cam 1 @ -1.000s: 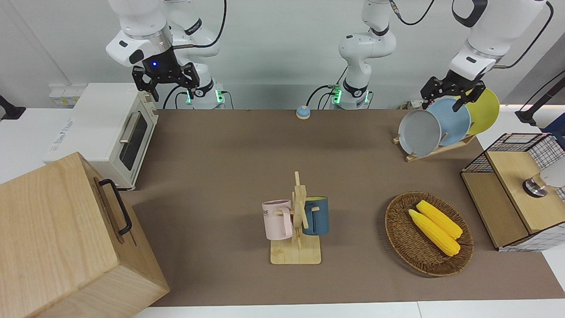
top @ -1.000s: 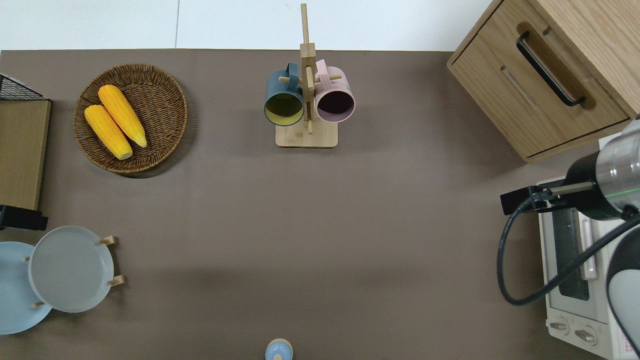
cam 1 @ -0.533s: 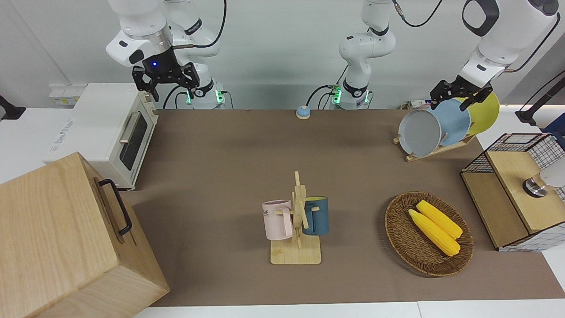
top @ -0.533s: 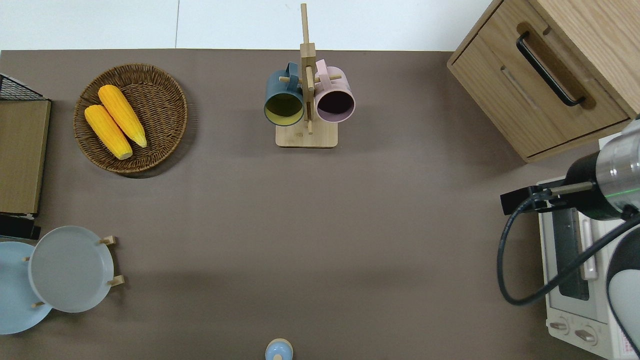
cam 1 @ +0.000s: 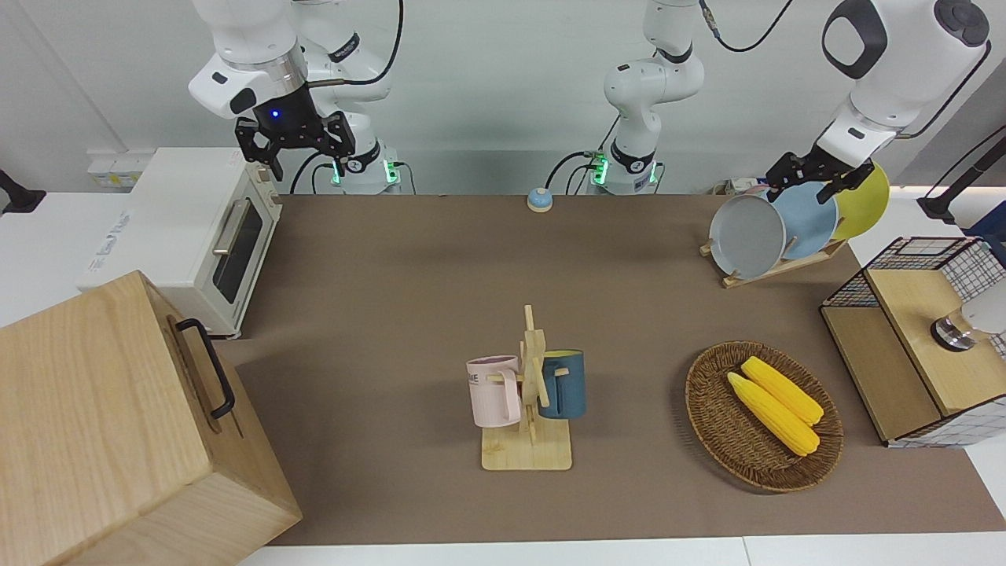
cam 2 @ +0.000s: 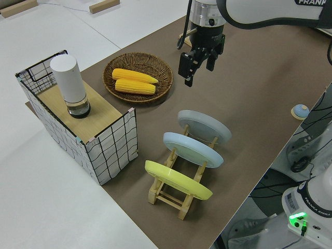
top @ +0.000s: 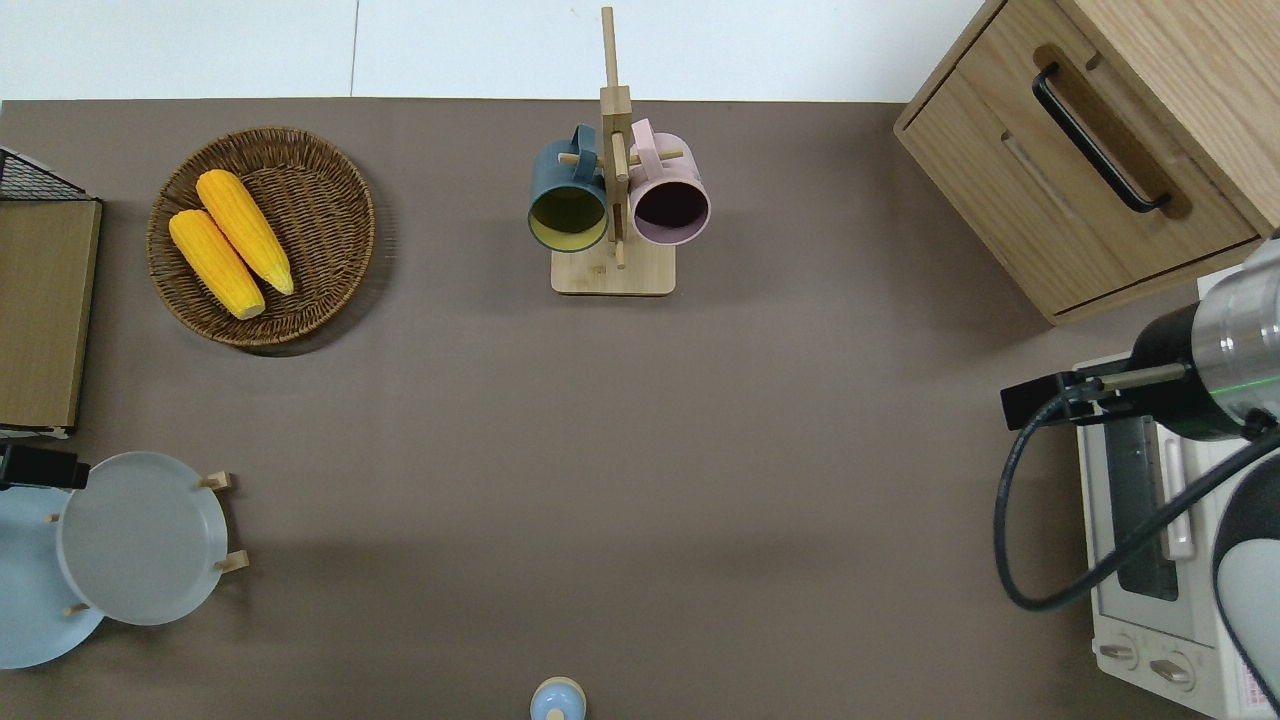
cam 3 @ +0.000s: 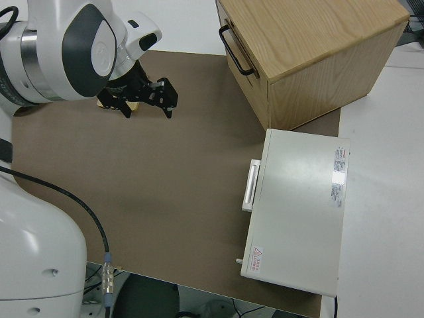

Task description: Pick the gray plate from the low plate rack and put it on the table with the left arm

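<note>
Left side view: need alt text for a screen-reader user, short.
The left tool hangs open in the air, holding nothing, while the gray plate leans in the low plate rack on the table, with a blue plate and a yellow plate slotted beside it. A wicker basket holds two corn cobs.

Corn [cam 1: 774, 403] in basket [cam 1: 711, 432]; mugs [cam 1: 495, 391].
</note>
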You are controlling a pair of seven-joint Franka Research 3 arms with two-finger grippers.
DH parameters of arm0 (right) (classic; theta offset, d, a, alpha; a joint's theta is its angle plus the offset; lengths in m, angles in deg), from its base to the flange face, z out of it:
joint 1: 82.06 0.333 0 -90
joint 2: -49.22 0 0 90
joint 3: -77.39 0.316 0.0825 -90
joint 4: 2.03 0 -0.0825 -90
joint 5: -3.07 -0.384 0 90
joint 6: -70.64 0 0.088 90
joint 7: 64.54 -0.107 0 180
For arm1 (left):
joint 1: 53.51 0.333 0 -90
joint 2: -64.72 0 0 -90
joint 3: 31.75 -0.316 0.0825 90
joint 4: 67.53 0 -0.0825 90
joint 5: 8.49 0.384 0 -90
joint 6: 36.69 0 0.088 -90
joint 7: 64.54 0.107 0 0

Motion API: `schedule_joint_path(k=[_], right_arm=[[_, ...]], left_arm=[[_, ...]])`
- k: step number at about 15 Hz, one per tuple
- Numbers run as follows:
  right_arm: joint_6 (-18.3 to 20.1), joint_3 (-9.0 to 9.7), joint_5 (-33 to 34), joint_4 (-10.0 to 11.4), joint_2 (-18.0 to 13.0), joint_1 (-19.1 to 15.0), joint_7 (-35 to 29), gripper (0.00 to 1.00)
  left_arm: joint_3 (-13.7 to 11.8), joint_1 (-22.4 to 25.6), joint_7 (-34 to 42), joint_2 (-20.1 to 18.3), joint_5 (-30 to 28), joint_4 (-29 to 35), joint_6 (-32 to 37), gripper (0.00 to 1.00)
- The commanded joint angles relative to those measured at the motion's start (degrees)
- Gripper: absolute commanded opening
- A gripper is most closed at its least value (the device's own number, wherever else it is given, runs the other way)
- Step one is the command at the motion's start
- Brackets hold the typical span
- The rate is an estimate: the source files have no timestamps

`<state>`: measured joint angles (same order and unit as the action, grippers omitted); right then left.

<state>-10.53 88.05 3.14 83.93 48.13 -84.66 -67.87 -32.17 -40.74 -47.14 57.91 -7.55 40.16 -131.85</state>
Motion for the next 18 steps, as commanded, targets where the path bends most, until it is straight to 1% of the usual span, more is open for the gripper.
schedule_joint_path(k=[1, 5, 7, 12, 15, 18], right_arm=[[0.75, 0.32, -0.59, -0.35, -0.14, -0.56, 0.08, 0.987], [0.75, 0.32, -0.59, -0.35, -0.14, -0.56, 0.08, 0.987], [0.75, 0.32, -0.59, -0.35, -0.14, -0.56, 0.08, 0.99], [0.75, 0.32, -0.59, -0.35, -0.14, -0.56, 0.08, 0.99], [0.75, 0.32, -0.59, -0.35, -0.14, -0.56, 0.08, 0.99], [0.75, 0.32, -0.59, -0.35, -0.14, -0.56, 0.08, 0.99]], left_arm=[[-0.02, 0.86, 1.67, -3.56, 0.91, 6.21, -4.23, 0.99], [-0.02, 0.94, 1.76, -5.31, 0.99, 10.95, -8.44, 0.99], [-0.98, 1.21, 2.02, -5.84, 0.99, 13.15, -10.82, 0.99], [-1.25, 2.08, 3.52, -6.28, 1.08, 15.79, -13.29, 0.99], [-1.25, 2.53, 3.52, -7.16, 1.08, 19.13, -16.53, 0.99], [-1.25, 3.32, 3.6, -7.17, 1.08, 20.36, -17.33, 0.99]])
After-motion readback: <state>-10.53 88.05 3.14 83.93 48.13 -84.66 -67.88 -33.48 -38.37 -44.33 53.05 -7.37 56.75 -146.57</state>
